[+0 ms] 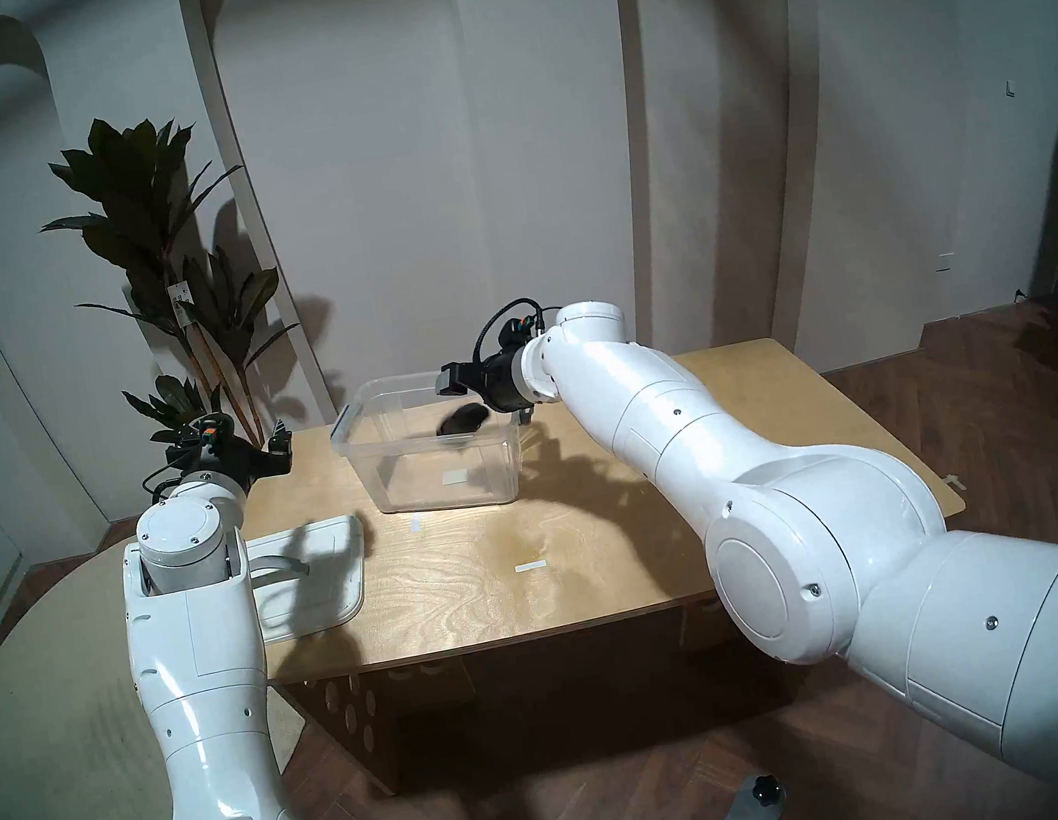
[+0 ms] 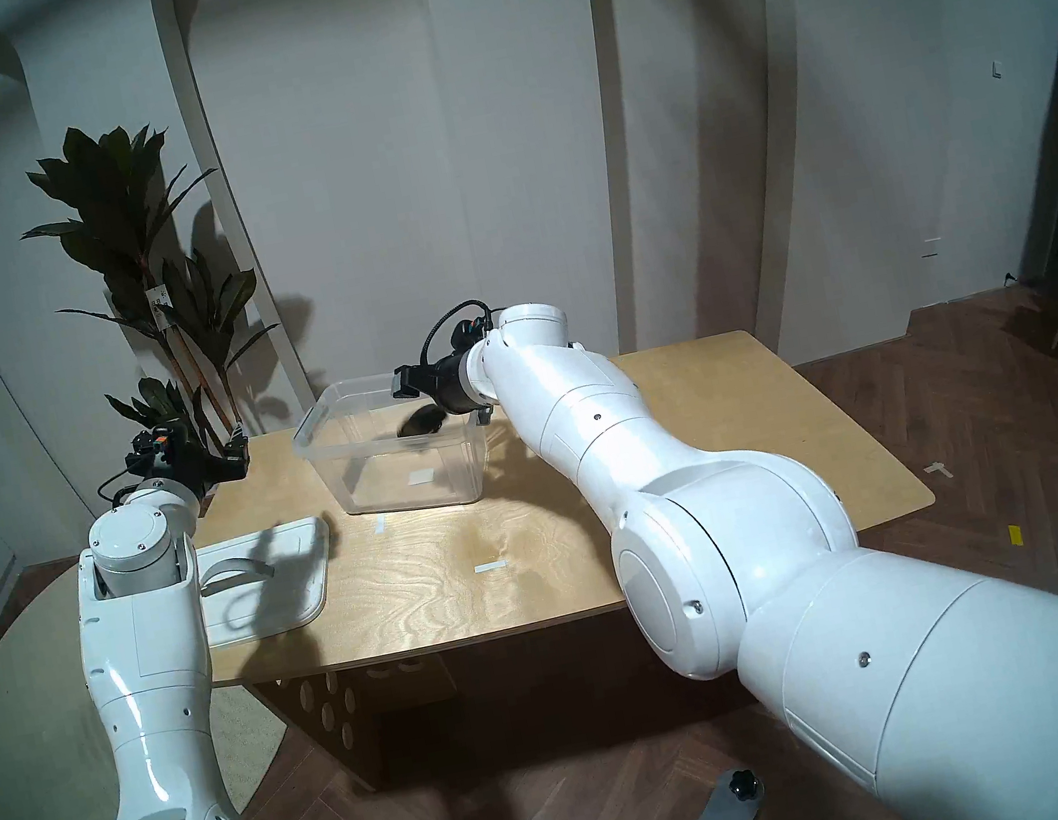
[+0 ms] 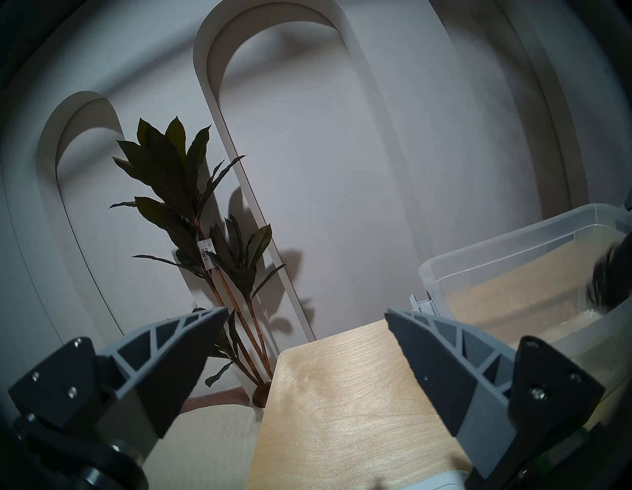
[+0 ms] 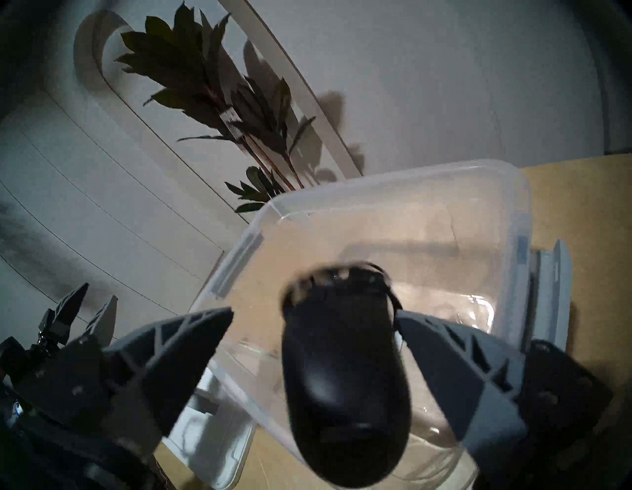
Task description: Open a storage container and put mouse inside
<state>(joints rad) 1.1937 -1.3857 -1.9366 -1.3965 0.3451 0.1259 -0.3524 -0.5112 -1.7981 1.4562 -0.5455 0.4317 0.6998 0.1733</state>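
At frame centre the storage container (image 1: 431,448) stands on the table (image 1: 610,567), toward its far edge. The lid (image 1: 310,581) lies flat on the table at lower left of it. The mouse (image 1: 463,419) is blurred within the container's open top. A plant (image 1: 173,264) stands behind the table's far-left corner.
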